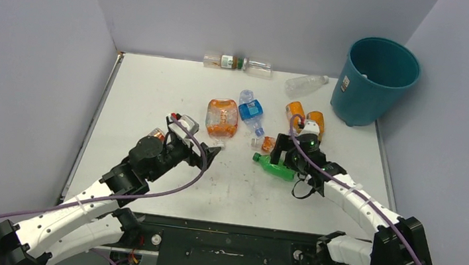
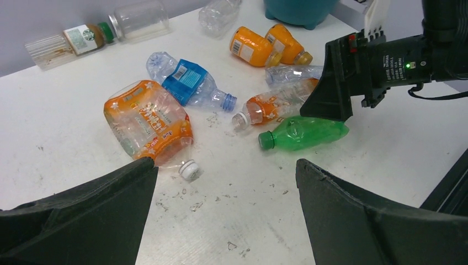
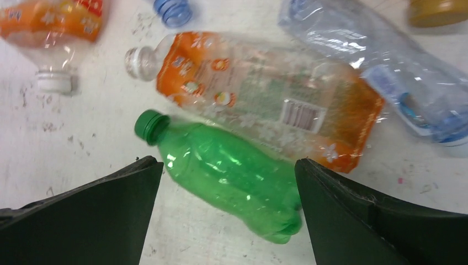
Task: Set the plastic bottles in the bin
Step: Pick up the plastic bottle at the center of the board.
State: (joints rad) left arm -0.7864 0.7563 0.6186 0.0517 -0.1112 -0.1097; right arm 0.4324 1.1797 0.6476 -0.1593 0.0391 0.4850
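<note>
The green bottle (image 1: 274,168) lies on its side mid-table. My right gripper (image 1: 282,156) is open over it. In the right wrist view the green bottle (image 3: 232,171) lies between the spread fingers of the right gripper (image 3: 227,163), which do not touch it. An orange-labelled clear bottle (image 3: 259,94) lies against it. My left gripper (image 1: 207,153) is open and empty by the cap end of the large orange jug (image 1: 222,118). In its own view the left gripper (image 2: 225,163) is over bare table. The teal bin (image 1: 374,78) stands upright at the back right.
A blue-labelled bottle (image 1: 250,111), two orange bottles (image 1: 305,117) and a clear bottle (image 1: 305,84) lie between the jug and the bin. Two more bottles (image 1: 236,63) lie against the back wall. Grey walls close in three sides.
</note>
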